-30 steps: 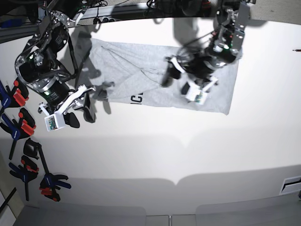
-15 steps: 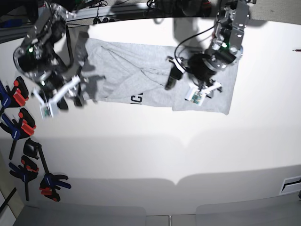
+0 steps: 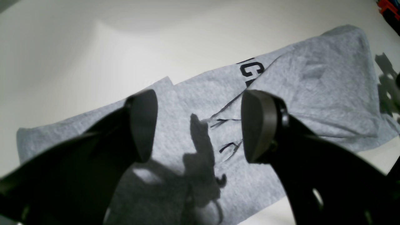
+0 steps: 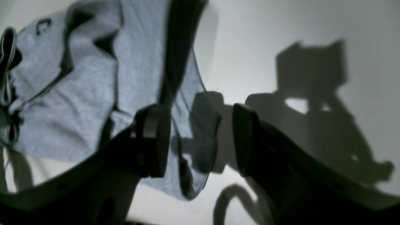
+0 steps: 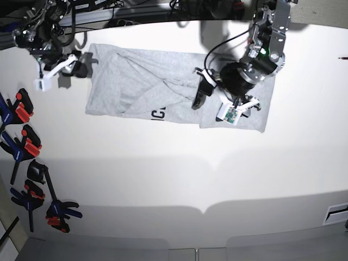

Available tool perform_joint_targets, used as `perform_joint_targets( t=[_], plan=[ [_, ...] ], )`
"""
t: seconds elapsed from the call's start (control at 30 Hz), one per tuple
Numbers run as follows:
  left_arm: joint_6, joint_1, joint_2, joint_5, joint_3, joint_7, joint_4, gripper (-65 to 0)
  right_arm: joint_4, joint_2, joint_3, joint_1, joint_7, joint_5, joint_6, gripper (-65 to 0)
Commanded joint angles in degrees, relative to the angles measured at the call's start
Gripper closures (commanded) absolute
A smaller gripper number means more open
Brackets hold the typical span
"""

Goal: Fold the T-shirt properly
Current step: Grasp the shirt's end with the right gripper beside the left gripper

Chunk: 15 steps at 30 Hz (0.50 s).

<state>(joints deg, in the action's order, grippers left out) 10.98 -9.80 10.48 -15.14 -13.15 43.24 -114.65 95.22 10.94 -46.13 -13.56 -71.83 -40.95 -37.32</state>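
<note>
The light grey T-shirt (image 5: 136, 81) lies spread across the back of the white table (image 5: 190, 179), with wrinkles and a folded flap near its middle. Dark lettering (image 5: 157, 114) shows at its front edge, and also in the left wrist view (image 3: 251, 70). My left gripper (image 5: 200, 88) is open and empty above the shirt's right-middle part (image 3: 312, 78); its jaws are wide apart (image 3: 198, 125). My right gripper (image 5: 76, 65) is open and empty just off the shirt's back-left corner. In the right wrist view (image 4: 201, 137) the shirt's edge (image 4: 62, 118) lies below its left finger (image 4: 153, 140).
Several blue and red clamps (image 5: 22, 147) lie along the table's left edge, more of them lower down (image 5: 54, 209). A rail with cables (image 5: 136, 13) runs along the back. A small dark mark (image 5: 342, 56) sits at the far right.
My right gripper has swung from the shirt's front-left side up to its back-left corner. My left gripper has stayed over the shirt's right part, shifting only slightly.
</note>
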Motion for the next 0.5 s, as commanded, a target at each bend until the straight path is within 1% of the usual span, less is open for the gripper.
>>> perform_joint_targets(
  t=[0.0, 0.07, 0.13, 0.2, 0.3, 0.47],
  plan=[
    [0.2, 0.6, -0.1, -0.5, 0.0, -1.7, -1.3, -38.9, -1.0, 0.8, -0.2, 0.2, 2.4, -1.0, -0.3, -30.2],
    [0.2, 0.6, -0.1, -0.5, 0.0, -1.7, -1.2, -38.9, -4.9, 0.6, -0.2, 0.2, 6.1, -1.0, -0.2, -30.1],
    [0.2, 0.6, -0.1, -0.5, 0.0, -1.7, -1.2, -38.9, -8.5, 0.3, -0.2, 0.2, 7.6, -1.0, -0.2, -30.1],
    [0.2, 0.6, -0.1, -0.5, 0.0, -1.7, -1.2, -38.9, -11.4, -0.2, 0.1, 0.2, 7.5, -1.0, -0.3, -30.1],
    [0.2, 0.6, -0.1, -0.6, 0.0, -1.7, -1.2, -38.9, -14.0, -1.7, 1.2, 0.2, 7.5, -1.1, -0.4, -30.1],
    [0.2, 0.6, -0.1, -0.6, 0.0, -1.7, -1.2, -38.9, -14.6, -4.3, 5.6, 0.2, 7.5, -1.1, -0.4, -30.1]
  ],
)
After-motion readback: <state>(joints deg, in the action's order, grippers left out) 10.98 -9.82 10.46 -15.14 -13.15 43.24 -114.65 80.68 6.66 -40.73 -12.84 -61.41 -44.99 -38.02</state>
